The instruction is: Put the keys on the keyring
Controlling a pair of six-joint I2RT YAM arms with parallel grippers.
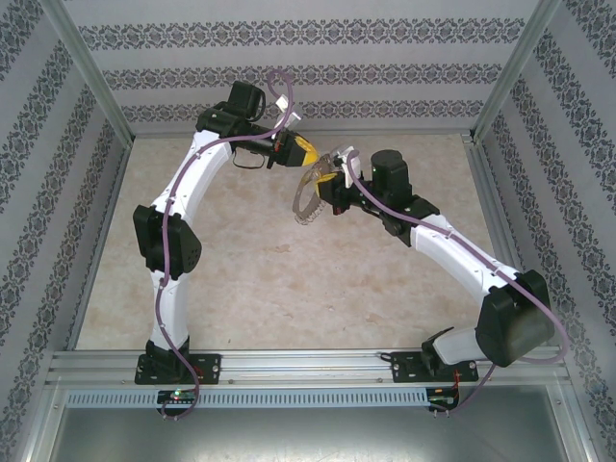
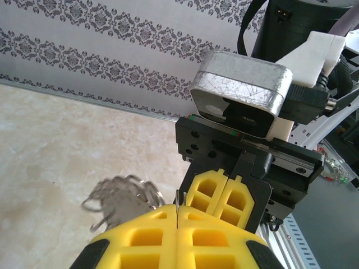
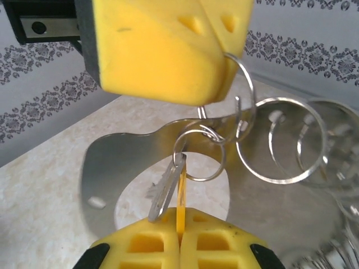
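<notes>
Above the far side of the table (image 1: 241, 279), the left gripper (image 2: 177, 216) pinches a loop of the keyring (image 3: 101, 168) while the right gripper (image 3: 180, 216) clamps the key (image 3: 180, 193) against it; threading looks unfinished.

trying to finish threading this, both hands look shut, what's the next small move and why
Probably hold the left hand steady on the upper ring and ease the right hand sideways, sliding the key along the small ring. The key seems hooked there, but not clearly fully on.
</notes>
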